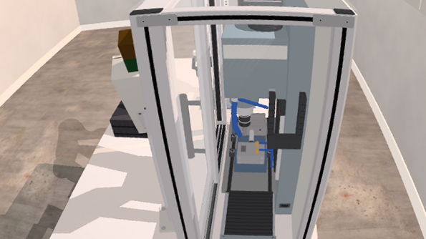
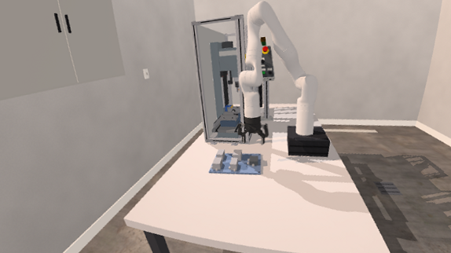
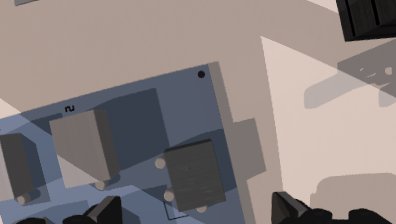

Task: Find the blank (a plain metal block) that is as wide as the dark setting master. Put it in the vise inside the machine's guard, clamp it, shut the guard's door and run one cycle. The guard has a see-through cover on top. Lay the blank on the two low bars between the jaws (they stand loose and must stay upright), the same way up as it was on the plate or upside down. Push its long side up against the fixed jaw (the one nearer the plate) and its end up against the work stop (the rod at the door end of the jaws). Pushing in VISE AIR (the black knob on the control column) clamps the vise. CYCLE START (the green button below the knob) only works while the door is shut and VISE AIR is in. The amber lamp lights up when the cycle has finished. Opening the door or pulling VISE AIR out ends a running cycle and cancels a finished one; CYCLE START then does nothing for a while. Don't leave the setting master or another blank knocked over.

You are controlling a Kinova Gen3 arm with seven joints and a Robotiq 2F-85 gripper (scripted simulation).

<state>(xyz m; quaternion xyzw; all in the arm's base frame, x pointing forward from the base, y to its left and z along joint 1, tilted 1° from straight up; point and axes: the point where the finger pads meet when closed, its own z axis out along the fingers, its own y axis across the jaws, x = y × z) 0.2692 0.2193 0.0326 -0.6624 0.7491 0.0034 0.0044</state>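
My gripper [image 2: 254,141] [image 3: 197,204] is open and empty, pointing down above the dark setting master. The dark setting master [image 2: 252,161] [image 3: 195,175] stands on the blue plate [image 2: 246,169] [image 3: 187,95], at its robot-side edge. Several lighter grey blanks stand there too, one of them near the mark 2 [image 3: 69,108]; another blank [image 3: 17,165] is cut by the wrist view's left edge. The vise [image 1: 249,155] [image 2: 230,119] is inside the guard; its bars cannot be made out. The door handle [image 1: 187,125] shows; I cannot tell how far the door is open.
The guard [image 1: 165,124] [image 2: 199,82] stands behind the plate. The control column [image 2: 269,65] carries the green button [image 2: 263,73]; the amber lamp [image 1: 125,44] looks unlit. The arm's black base [image 2: 308,146] is right of the plate. Blue hoses [image 1: 235,120] hang by the vise.
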